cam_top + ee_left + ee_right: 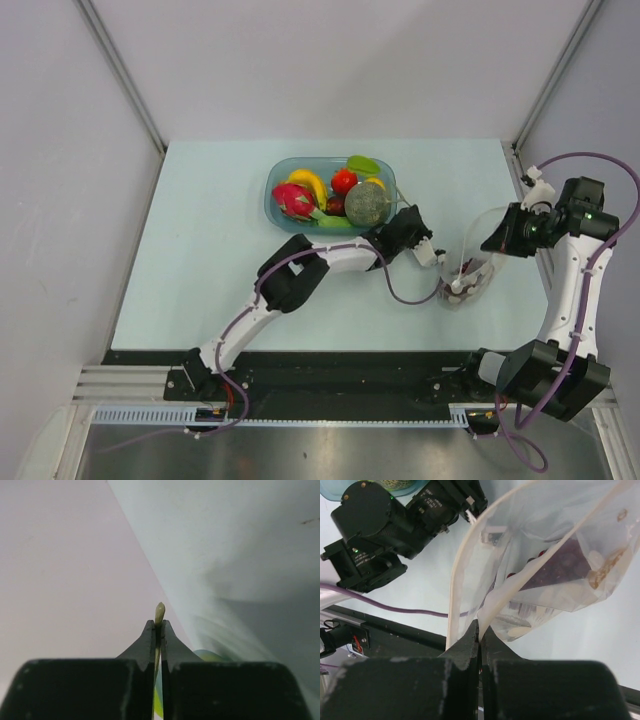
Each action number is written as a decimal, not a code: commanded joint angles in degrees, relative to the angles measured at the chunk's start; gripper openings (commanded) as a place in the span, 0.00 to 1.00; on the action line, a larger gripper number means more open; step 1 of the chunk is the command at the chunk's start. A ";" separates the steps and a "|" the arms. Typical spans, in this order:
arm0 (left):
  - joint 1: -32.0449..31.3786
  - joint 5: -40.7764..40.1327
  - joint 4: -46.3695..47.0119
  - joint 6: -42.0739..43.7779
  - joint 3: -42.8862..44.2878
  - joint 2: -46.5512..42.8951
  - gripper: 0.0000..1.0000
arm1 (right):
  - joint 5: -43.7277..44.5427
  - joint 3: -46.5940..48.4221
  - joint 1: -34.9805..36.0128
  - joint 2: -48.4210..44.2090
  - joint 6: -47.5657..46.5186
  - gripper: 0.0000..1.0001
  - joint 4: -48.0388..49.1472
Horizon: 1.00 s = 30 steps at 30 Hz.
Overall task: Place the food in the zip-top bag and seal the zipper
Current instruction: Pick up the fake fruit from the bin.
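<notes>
The clear zip-top bag (472,262) stands open on the table right of centre, with the dark red grapes (462,286) inside it at the bottom. Seen from the right wrist, the grapes (560,565) show through the bag (530,515), and its cream zipper strip (456,580) curves up from my jaws. My right gripper (480,630) is shut on the bag's near mouth edge. My left gripper (432,256) is at the bag's left side, shut (160,626) on a thin tan thing that looks like a stem. The grey-green bumpy ball (366,205) lies in the bowl.
The blue translucent bowl (278,182) sits behind the left arm and also holds a pink dragon fruit (293,200), a yellow banana (310,182) and other small fruit. A purple cable (410,297) loops on the table beside the bag.
</notes>
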 commanded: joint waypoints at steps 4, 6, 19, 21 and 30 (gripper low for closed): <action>-1.11 3.59 16.12 -9.52 -8.87 -13.88 0.00 | -3.36 -0.18 -0.51 -0.48 0.45 0.00 1.93; -0.85 4.29 18.88 -11.19 -10.56 -16.43 0.00 | -3.80 -0.19 -0.51 -0.48 0.72 0.00 2.46; 3.36 2.90 13.01 -26.22 -16.10 -30.04 0.00 | -12.14 -0.27 5.70 -0.13 6.60 0.00 6.85; 5.11 2.81 9.59 -31.03 -16.28 -32.42 0.00 | -12.85 -1.15 8.79 -0.65 9.50 0.00 9.65; 12.06 5.26 -5.87 -51.34 -13.91 -44.99 0.00 | -13.82 -3.09 29.98 -1.63 22.32 0.00 24.76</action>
